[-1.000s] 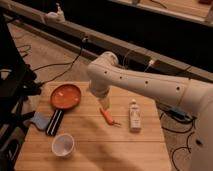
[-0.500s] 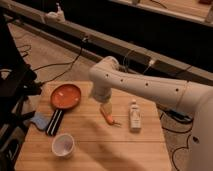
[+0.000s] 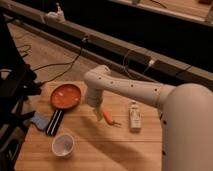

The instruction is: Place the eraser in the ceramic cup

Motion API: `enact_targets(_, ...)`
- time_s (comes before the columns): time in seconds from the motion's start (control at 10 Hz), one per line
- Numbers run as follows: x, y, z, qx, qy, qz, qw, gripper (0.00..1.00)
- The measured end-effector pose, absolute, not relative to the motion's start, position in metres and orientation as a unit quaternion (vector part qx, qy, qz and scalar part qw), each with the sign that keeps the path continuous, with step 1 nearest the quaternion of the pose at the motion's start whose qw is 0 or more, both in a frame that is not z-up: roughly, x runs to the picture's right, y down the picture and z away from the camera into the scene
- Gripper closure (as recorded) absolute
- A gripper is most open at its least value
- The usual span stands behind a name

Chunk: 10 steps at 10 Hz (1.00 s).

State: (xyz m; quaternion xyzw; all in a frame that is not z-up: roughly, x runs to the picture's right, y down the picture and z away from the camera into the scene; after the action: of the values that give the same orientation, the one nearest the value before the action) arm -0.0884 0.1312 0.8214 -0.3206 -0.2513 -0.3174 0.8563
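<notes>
Long black pan handle, pale stripes lengthwise: lies flat at the left of the wooden table (image 3: pixel 125 150), just beside a blue sponge (image 3: pixel 39 120), near side of its orange frying pan. White ceramic cup (image 3: pixel 63 145) upright, nearer still. Gripper (image 3: pixel 98 114) mid-table, spread wide, holding nothing. Beyond, floor cables (image 3: pixel 60 65), dark rail (image 3: pixel 125 50).

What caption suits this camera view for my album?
Robot's open gripper hangs above the wooden table, apart from the flat black striped pan handle and round white ceramic cup.

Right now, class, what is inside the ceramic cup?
The ceramic cup looks empty, its mouth uncovered. The pan handle lies outside it; the gripper hangs near the orange frying pan.
</notes>
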Motion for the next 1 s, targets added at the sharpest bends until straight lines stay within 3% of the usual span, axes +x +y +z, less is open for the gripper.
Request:
enact_targets(0.6, -0.171, 0.112, 0.837, -0.279, -0.316, -0.358, 0.833, 0.20)
enact_targets(1.0, -0.166, 0.113, 0.839, -0.283, -0.312, -0.358, 0.833, 0.20)
